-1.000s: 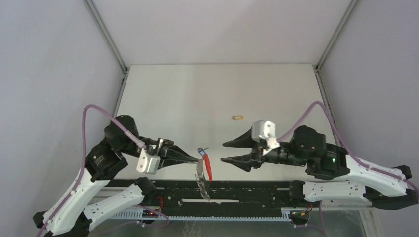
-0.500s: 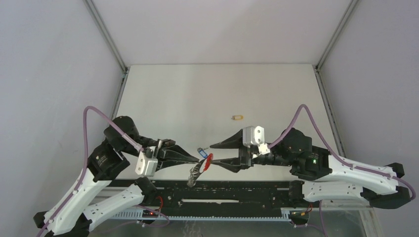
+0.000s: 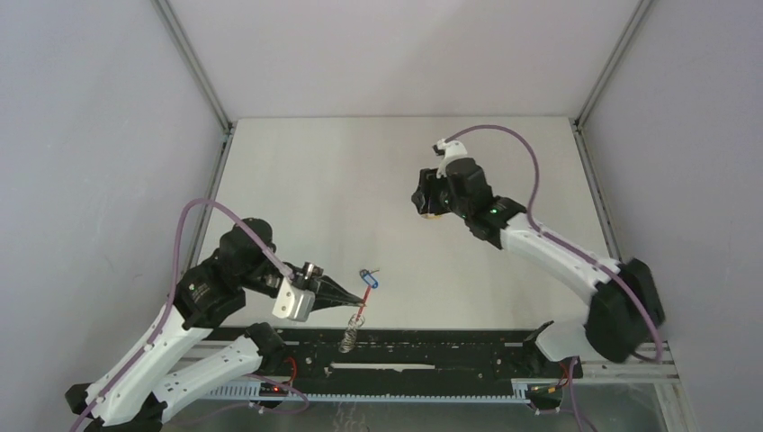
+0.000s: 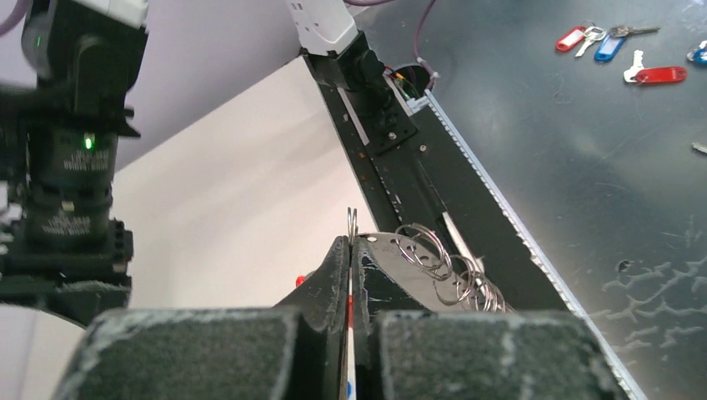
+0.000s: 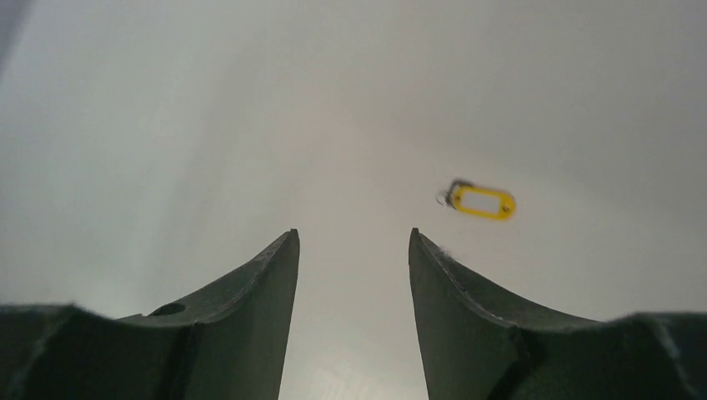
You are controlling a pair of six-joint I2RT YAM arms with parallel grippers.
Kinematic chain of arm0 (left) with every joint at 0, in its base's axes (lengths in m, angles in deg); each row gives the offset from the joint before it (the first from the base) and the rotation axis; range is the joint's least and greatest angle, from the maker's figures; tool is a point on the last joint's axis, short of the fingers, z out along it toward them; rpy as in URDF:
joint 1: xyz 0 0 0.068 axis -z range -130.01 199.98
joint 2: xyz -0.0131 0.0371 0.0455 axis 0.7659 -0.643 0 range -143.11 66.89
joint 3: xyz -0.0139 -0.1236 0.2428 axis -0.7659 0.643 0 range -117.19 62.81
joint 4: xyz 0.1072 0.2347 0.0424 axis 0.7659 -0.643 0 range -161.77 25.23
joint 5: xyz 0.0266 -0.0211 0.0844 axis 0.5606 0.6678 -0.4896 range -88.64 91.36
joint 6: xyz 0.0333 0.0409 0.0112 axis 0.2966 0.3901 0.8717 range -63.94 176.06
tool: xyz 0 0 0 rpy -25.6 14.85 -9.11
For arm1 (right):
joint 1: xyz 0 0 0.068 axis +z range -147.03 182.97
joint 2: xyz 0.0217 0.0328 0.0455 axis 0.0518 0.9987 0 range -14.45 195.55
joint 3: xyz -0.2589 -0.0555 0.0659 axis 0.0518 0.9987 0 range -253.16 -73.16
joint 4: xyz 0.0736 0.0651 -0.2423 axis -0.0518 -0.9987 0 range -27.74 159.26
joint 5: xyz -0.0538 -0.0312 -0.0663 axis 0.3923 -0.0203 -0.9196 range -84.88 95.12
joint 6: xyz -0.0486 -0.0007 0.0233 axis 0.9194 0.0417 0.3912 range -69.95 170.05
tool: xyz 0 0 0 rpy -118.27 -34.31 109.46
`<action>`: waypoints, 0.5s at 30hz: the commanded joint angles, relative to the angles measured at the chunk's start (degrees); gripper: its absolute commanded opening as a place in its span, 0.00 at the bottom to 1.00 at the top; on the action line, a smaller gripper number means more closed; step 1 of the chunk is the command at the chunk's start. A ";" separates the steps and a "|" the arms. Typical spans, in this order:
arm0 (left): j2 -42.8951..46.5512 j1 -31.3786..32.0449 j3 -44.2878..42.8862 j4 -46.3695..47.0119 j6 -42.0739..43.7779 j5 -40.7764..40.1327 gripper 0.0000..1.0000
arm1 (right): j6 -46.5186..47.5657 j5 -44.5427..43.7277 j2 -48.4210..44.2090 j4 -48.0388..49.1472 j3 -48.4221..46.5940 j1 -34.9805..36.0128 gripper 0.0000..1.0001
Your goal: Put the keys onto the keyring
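Right wrist view, Ana notes: the yellow key (image 5: 483,202) lies flat on the table (image 5: 167,125), ahead of the right gripper (image 5: 352,237) and off to one side. It is clear of both fingers, which stand apart with nothing between them.

Ben answers: So it isn't lined up. If that gripper came straight down and closed, he judges it would pinch bare table. Because the tag is thin and flat, a finger landing on its edge could skate it away instead of lifting it.

Ana: Nearer the arm bases, the keyring (image 3: 353,331) hangs from the left gripper (image 3: 346,292). The left wrist view shows its fingers pressed together on the grey plate (image 4: 400,250), with the wire loops trailing off beyond.

Ben: That is a pinch on one end of it, with the rest dangling over the black rail (image 3: 432,346). A nudge from the other arm could set it swinging or twist it in the grip, and a tiny key loop would then miss its clip.

Ana: The blue key (image 3: 367,277) lies on the table, well below the left fingertips. It is not clipped on.

Ben: As it is only resting there, moving the keyring can't drop it.
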 commanded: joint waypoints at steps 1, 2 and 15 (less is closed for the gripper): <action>-0.79 0.15 0.85 0.51 -4.95 -0.48 0.00 | -0.05 -2.86 8.77 4.07 -0.46 -1.24 0.59; -0.95 0.14 0.95 0.51 -5.52 -0.51 0.00 | 1.02 -2.61 10.89 5.10 -0.46 -1.66 0.59; -1.76 -0.01 4.20 4.55 -10.62 -0.86 0.00 | 34.10 8.11 23.84 -2.29 -7.32 -5.46 0.60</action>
